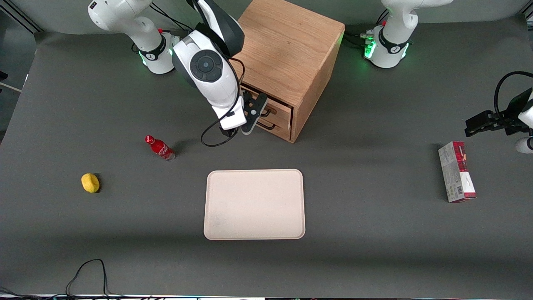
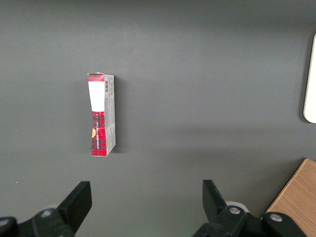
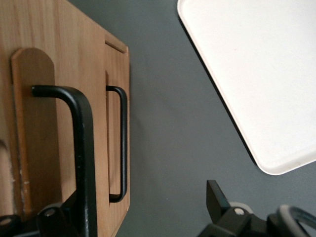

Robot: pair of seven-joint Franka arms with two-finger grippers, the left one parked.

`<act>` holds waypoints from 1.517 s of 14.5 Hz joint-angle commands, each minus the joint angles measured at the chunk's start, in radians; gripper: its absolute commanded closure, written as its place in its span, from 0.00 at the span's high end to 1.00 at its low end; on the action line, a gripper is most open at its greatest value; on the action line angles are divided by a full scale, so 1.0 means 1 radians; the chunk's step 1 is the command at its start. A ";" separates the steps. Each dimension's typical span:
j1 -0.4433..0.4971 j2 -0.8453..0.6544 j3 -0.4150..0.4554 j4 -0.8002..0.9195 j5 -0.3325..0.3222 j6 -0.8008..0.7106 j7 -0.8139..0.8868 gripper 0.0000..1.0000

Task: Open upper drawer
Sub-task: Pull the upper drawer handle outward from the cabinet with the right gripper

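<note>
On the dark worktop (image 1: 374, 250), toward my working end, a yellow lemon-like thing (image 1: 90, 183) lies well apart from a red bottle (image 1: 160, 148) standing upright. My end effector (image 1: 255, 118) sits at the front of the wooden cabinet (image 1: 287, 54), its fingers (image 3: 217, 197) spread, one on each side of the black bar handle (image 3: 81, 148) of the upper drawer (image 1: 278, 107); the handle runs close against one finger. The bottom drawer (image 1: 277, 125) sits directly beneath, with its own black handle (image 3: 121, 143). A pale tray (image 1: 255, 204) lies nearer the front camera than the cabinet. A red and grey carton (image 1: 456, 171) lies toward the parked arm's end.
</note>
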 commanded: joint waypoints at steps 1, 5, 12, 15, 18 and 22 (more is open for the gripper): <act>-0.031 0.038 -0.003 0.056 -0.002 -0.006 -0.026 1.00; -0.068 0.069 -0.001 0.107 -0.003 -0.009 -0.031 1.00; -0.143 0.134 -0.003 0.197 -0.004 -0.049 -0.089 1.00; -0.172 0.171 -0.003 0.271 -0.015 -0.105 -0.100 1.00; -0.193 0.185 -0.003 0.288 -0.016 -0.115 -0.101 1.00; -0.222 0.191 -0.003 0.291 -0.015 -0.116 -0.101 1.00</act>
